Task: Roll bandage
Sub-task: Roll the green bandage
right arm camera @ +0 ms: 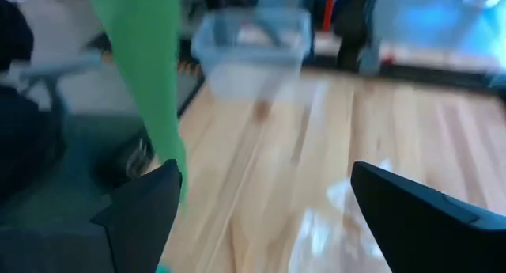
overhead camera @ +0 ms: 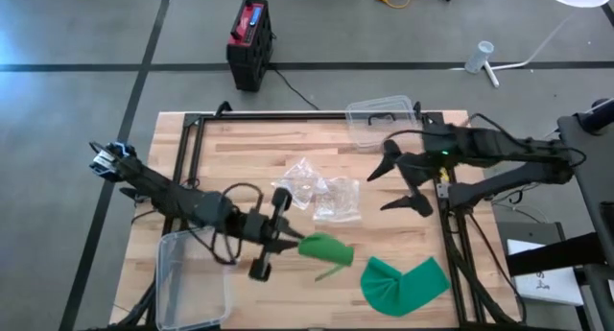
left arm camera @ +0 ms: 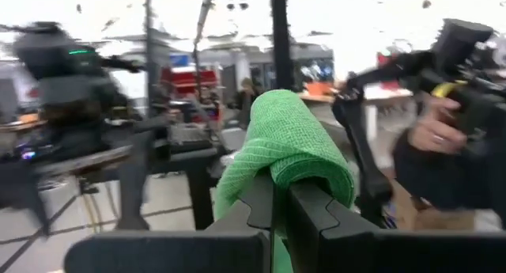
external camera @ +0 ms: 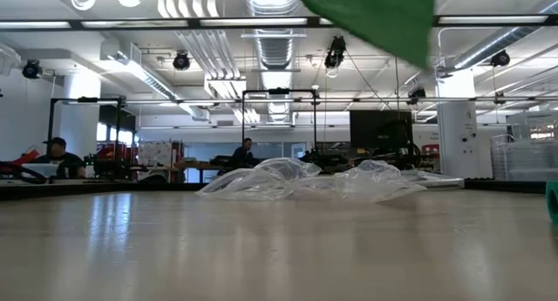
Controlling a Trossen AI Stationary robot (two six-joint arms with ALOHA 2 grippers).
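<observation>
Your left pincer (overhead camera: pixel 288 241) is clamping the green bandage roll (overhead camera: pixel 324 248), whose loose tail (overhead camera: pixel 403 283) is hanging down; the right pincer (overhead camera: pixel 401 174), gaping wide and empty, is off to the right, away from that tail.

Wooden table (overhead camera: pixel 240 149): plastic wrappers (overhead camera: pixel 321 192), bandage (overhead camera: pixel 403 281)

Even, bright light falls from overhead; the wooden table (overhead camera: pixel 288 158) shows only soft, short shadows beneath the arms in the high view. In the low view, ceiling strip lights (external camera: pixel 218 23) glare white and reflect as a pale sheen on the tabletop, whose near part is out of focus. The left wrist view is blown out at the far windows, with motion blur on both sides. The right wrist view is smeared throughout by motion blur.
</observation>
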